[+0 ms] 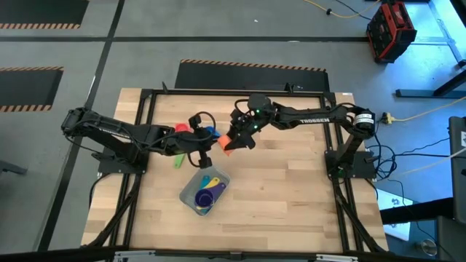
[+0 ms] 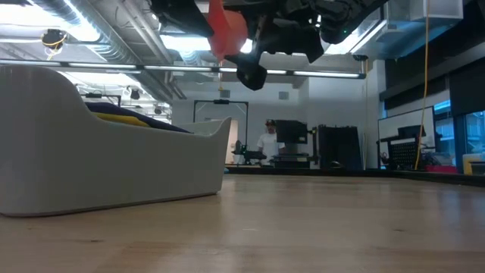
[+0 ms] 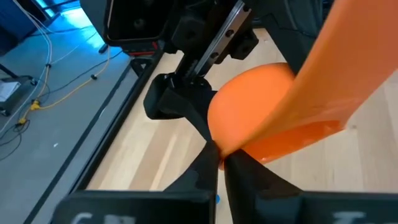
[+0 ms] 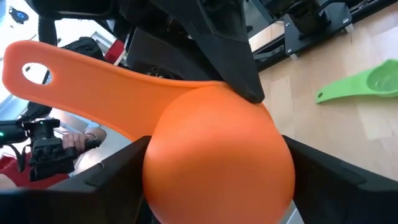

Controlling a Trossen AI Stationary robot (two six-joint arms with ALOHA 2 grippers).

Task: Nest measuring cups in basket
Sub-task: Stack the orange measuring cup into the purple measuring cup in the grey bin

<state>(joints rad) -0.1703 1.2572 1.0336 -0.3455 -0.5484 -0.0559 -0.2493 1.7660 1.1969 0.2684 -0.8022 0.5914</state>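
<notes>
The orange measuring cup (image 1: 227, 142) hangs in the air between both grippers, clear of the table in the low view (image 2: 227, 34). My left gripper (image 3: 221, 158) and my right gripper (image 4: 214, 168) are each shut on it. The pale basket (image 1: 186, 196) sits toward the near edge, with yellow, purple and teal cups lying in it. The red cup (image 1: 180, 129) and blue cup (image 1: 210, 132) lie under my left arm. The green cup (image 1: 177, 161) lies on the wood beside the basket. My left gripper pinches the orange cup's bowl edge (image 3: 231, 148), close to where the handle joins, between its two fingertips, coming from the table's left. My right gripper has the cup's round bowl (image 4: 217, 149) between its two fingers (image 4: 118, 174), one on each side, coming from the table's right. The handle (image 4: 81, 74) sticks out free, and the cup is lifted clear.
The basket's pale wall (image 2: 114, 167) fills the left of the low view. Bare wood lies toward the right and near edges. A black frame rail (image 1: 233, 91) runs along the far edge. A person stands far off in the room (image 2: 267, 140).
</notes>
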